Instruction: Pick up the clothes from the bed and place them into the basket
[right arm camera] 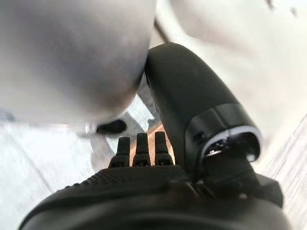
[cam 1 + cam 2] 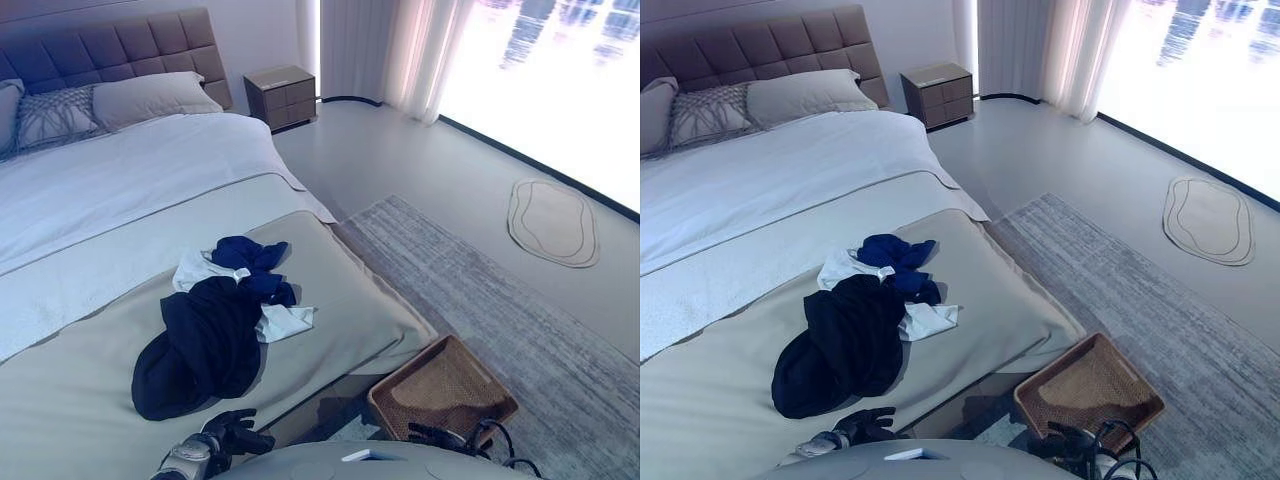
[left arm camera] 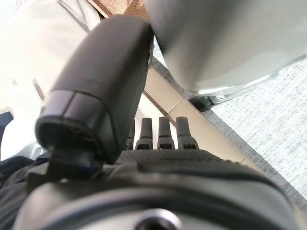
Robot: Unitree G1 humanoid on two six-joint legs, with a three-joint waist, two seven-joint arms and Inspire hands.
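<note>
A pile of clothes lies on the bed (image 2: 120, 200) near its foot: a large dark navy garment (image 2: 200, 345), a blue garment (image 2: 250, 255) and a white one (image 2: 285, 322). A brown wicker basket (image 2: 445, 390) stands on the rug beside the bed's corner. My left hand (image 2: 230, 432) is low at the bed's near edge, just below the navy garment, open and empty; its straight fingers (image 3: 165, 132) show in the left wrist view. My right hand (image 2: 432, 434) is low by the basket's near rim, open and empty, with its straight fingers (image 1: 139, 148) in the right wrist view.
Pillows (image 2: 150, 97) and a padded headboard (image 2: 120, 45) are at the bed's far end. A nightstand (image 2: 282, 95) stands beside it. A grey rug (image 2: 520, 300) runs along the bed; a small oval mat (image 2: 552, 222) lies by the window, with curtains (image 2: 400, 50) at the back.
</note>
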